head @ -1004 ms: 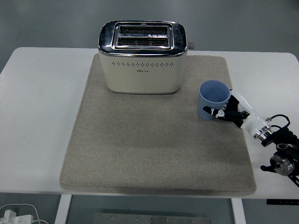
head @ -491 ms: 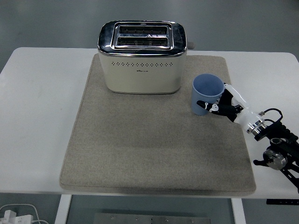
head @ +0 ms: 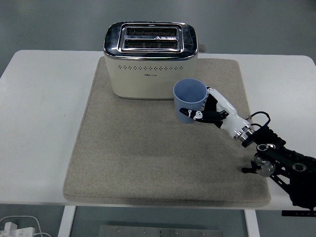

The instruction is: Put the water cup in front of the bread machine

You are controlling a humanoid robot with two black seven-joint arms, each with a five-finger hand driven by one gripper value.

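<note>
Nearest you, the white worktop [head: 39,148] carries a grey felt mat [head: 148,163] that covers most of its middle. At the lower right, your right arm [head: 281,165] reaches in over the mat's right corner, black at the elbow joints and white toward the wrist.

Follow that arm inward and you find your right hand [head: 215,111], its fingers wrapped around the side of the blue water cup [head: 190,100], with one black-tipped finger lying across the lower front of the cup wall. The cup is about upright; you cannot tell whether its base touches the mat. Looking into its open mouth you see only the blue inside, with nothing visible in it.

The cup sits just off the front right corner of the cream toaster [head: 150,61], close beside its front face. The toaster stands upright at the far edge of the mat, its two chrome-rimmed slots [head: 150,38] facing up; what lies inside them is too dark to make out.
</note>
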